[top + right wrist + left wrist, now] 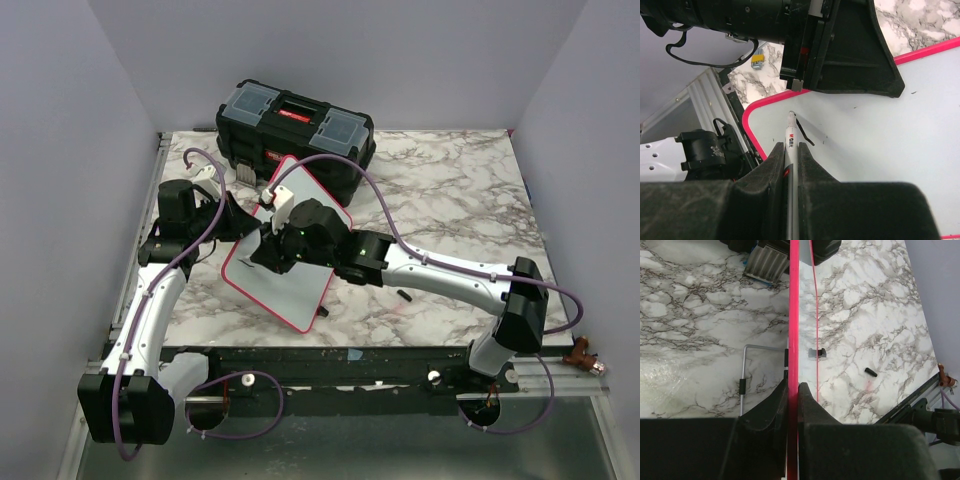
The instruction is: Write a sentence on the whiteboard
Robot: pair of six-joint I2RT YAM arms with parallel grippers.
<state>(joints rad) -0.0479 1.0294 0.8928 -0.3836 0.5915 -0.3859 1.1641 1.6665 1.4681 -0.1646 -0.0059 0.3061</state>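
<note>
- The right gripper (pixel 791 148) is clenched on a white-bodied marker pen (pixel 790 131). The barrel lies in the narrow gap between the two fingers and the tip projects past them.
- The pen tip meets the glossy face of the whiteboard (pixel 880 150) near a rounded corner of the pink-red rim.
- A short black stroke (pixel 805 133) runs on the face just beside the tip. A few faint specks lie near it. No letters can be read on the board in any view.
- The left gripper (pixel 793 390) is clamped on the whiteboard rim, with one finger on each face. In its wrist view the board appears edge-on as a thin red line.
- In the top view the whiteboard sits mid-table between the two arms, turned diagonally. The left gripper holds its left edge and the right gripper is over its upper half.
- Whether the board's low corner rests on the marble table (pixel 450 190) cannot be told.
- A black toolbox (pixel 295 125) stands at the far edge of the table, just behind the board.
- A small black cap-like piece (pixel 870 372) lies on the marble to the right of the board.
</note>
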